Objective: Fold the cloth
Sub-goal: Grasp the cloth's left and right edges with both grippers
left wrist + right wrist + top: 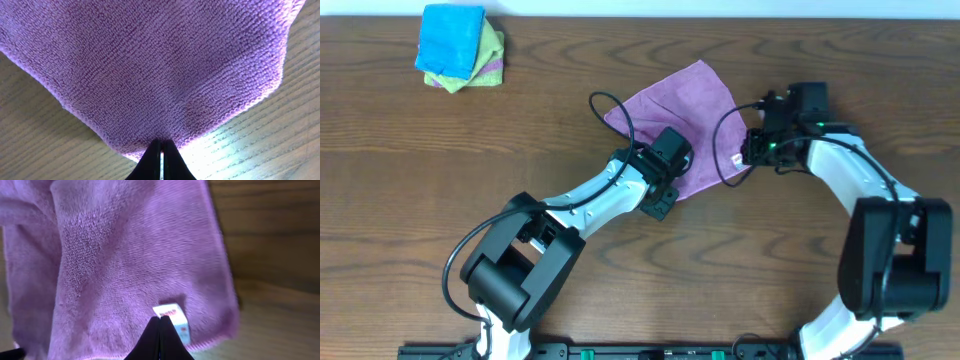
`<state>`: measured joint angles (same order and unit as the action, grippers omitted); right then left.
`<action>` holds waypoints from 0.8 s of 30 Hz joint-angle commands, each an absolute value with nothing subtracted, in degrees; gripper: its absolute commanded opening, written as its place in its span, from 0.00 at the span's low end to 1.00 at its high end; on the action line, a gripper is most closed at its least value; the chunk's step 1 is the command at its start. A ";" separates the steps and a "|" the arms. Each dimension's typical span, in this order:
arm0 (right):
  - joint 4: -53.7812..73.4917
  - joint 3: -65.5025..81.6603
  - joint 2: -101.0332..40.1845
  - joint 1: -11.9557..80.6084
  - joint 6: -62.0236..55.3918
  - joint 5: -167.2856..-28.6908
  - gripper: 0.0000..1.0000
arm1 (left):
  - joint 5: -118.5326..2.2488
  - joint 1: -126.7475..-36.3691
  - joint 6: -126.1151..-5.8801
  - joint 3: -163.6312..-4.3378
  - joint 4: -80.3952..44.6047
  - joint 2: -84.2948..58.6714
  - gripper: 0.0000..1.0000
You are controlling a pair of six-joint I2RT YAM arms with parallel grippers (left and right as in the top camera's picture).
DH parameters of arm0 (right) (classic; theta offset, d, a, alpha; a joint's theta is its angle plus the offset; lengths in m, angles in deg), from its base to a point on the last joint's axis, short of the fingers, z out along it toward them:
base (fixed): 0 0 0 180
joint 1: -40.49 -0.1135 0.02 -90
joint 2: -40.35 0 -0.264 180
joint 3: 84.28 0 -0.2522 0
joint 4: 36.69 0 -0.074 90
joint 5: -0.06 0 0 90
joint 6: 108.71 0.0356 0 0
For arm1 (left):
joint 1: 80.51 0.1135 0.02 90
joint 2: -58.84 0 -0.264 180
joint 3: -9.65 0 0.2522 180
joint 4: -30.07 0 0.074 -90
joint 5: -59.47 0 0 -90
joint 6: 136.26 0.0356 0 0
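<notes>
Pinching the cloth [685,105] at one place along its lower edge, the arms stand at the opening step of the fold; the lilac square lies flat as a diamond just above the centre of the overhead frame, not yet doubled over. The left gripper [161,149] has its fingers pressed together on the cloth's bottom corner, the terry puckering toward the tips; the right gripper [160,326] is likewise closed but empty, above the cloth near the right corner, just beside the small white tag [173,317].

The next move, by the look of it, calls for the right gripper to open and grasp the right corner, then for both pinched points to rise together and travel toward the far corner at the top of the frame, level enough for the edges to meet. A black cable [610,108] from the left arm loops over the cloth's left corner and could drag on the fabric as it lifts. A stack of other cloths, a blue cloth [450,38] on top, sits well apart in the upper left of the wooden table [840,50], clear of the path.
</notes>
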<state>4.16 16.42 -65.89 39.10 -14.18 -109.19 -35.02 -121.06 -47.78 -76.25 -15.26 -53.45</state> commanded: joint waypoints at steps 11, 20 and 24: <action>0.62 16.33 -68.73 37.09 -13.87 -101.26 0.01 | -36.18 -120.96 -51.67 -77.45 -14.56 -54.02 0.06; -0.63 16.33 -70.78 37.09 -13.89 -98.35 0.02 | -36.59 -121.04 -54.56 -77.45 -13.75 -54.02 0.06; -0.65 16.33 -71.94 37.09 -13.89 -97.85 0.02 | -36.48 -121.04 -57.07 -77.41 -12.73 -54.04 0.06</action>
